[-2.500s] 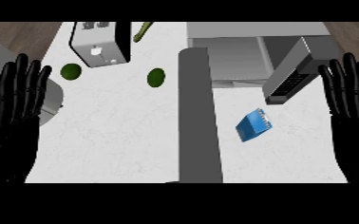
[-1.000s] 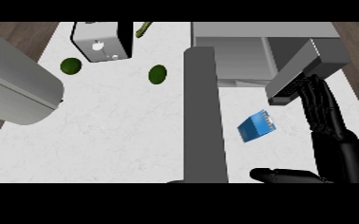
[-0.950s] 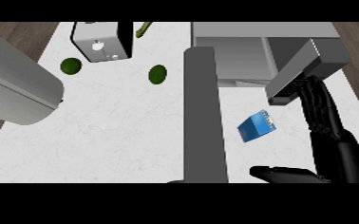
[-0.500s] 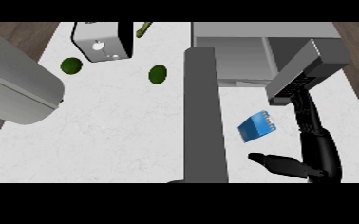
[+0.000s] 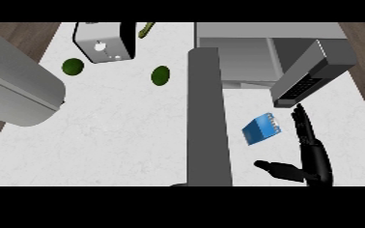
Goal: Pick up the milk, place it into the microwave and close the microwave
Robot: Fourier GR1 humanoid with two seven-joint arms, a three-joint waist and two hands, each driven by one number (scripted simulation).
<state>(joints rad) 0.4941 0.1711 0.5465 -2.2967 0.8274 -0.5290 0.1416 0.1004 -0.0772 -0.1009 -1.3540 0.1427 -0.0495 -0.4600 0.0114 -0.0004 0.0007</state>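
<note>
Head view, looking steeply down on the white counter (image 5: pixel 121 140). The milk (image 5: pixel 261 129), a blue carton, lies tilted on the counter at centre right, below the microwave (image 5: pixel 246 53) at upper right. The microwave's door (image 5: pixel 311 72) stands open, swung out toward the robot on the microwave's left side. The right robot hand (image 5: pixel 312 154) enters from the lower right; its fingers (image 5: pixel 302 123) are straight and spread wide from the thumb (image 5: pixel 279 168), holding nothing. The fingers lie just right of the milk, with a narrow gap, and the thumb points left below it. A large grey object (image 5: pixel 28 92) fills the left edge; the left robot hand does not show. The open door shows as a long dark grey bar (image 5: pixel 208 121) down the frame's centre. At upper left stand a toaster (image 5: pixel 105 41) and two dark green round items (image 5: pixel 73 66) (image 5: pixel 160 75).
</note>
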